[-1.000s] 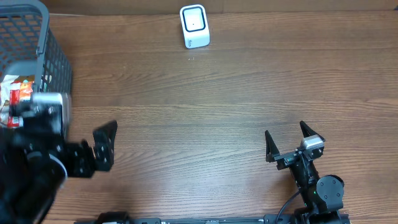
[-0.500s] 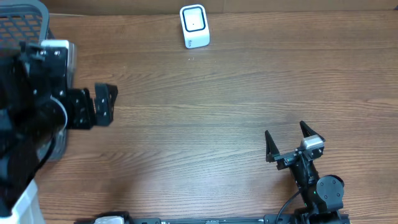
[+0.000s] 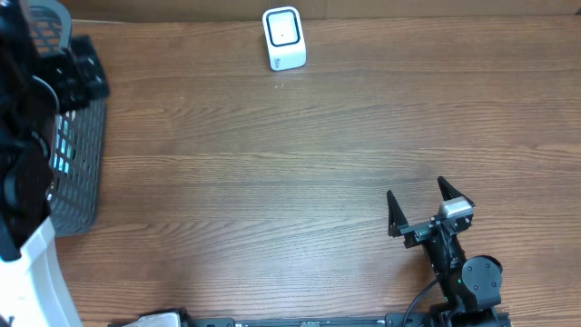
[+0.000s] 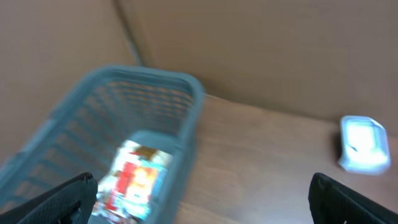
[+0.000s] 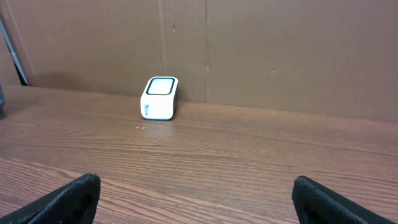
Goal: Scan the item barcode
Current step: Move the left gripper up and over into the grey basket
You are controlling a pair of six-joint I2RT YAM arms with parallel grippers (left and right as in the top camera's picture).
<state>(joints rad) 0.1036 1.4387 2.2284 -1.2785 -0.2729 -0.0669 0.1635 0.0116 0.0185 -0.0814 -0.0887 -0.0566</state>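
Observation:
The item, a red and white packet (image 4: 138,177), lies inside the grey mesh basket (image 4: 186,118); the left wrist view is blurred. My left gripper (image 4: 202,202) hangs open above the basket's near side, nothing between its fingers. In the overhead view the left arm (image 3: 36,109) covers the basket (image 3: 80,173) and hides the item. The white barcode scanner (image 3: 283,38) stands at the table's back edge and shows as well at the right of the left wrist view as the scanner (image 4: 364,144). My right gripper (image 3: 420,207) rests open at the front right, facing the scanner (image 5: 160,98).
Brown cardboard walls (image 5: 261,50) close off the back of the wooden table (image 3: 272,182). The basket stands at the table's left edge. Bare wood lies between the scanner and both grippers.
My left arm has swung from the front left of the table back and left, over the basket. Its jaws stayed open. The right arm has not moved.

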